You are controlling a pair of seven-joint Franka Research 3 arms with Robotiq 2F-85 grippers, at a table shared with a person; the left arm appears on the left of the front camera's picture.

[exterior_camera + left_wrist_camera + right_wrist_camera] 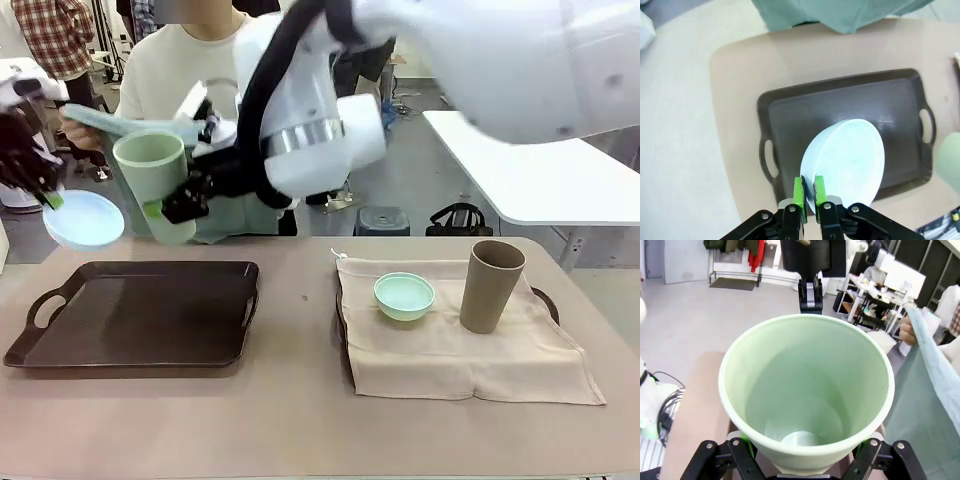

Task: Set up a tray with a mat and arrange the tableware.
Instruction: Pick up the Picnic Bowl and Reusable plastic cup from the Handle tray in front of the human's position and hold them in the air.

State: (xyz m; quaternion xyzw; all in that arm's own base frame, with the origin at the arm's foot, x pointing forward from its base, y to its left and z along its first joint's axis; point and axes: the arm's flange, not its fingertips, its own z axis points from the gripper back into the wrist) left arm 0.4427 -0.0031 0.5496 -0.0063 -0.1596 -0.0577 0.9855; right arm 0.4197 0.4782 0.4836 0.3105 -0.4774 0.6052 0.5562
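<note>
My left gripper [50,198] is shut on the rim of the pale blue bowl [84,219] and holds it in the air above the table's left end. In the left wrist view this gripper [809,182] pinches the bowl [845,160] over the dark tray [840,100]. My right gripper [168,208] reaches across the middle, shut on the pale green cup [152,170]. The cup [805,385] stands upright and empty between its fingers [740,446]. A person behind holds a teal mat [232,215]. The dark tray [140,315] lies bare on the table. The mint bowl [404,296] and the brown cup [491,285] stand on the right.
A beige cloth [460,355] covers a second tray [545,300] on the table's right half, under the mint bowl and brown cup. The person's hand [909,330] grips the mat's edge close to the cup. A white table [540,180] stands farther back right.
</note>
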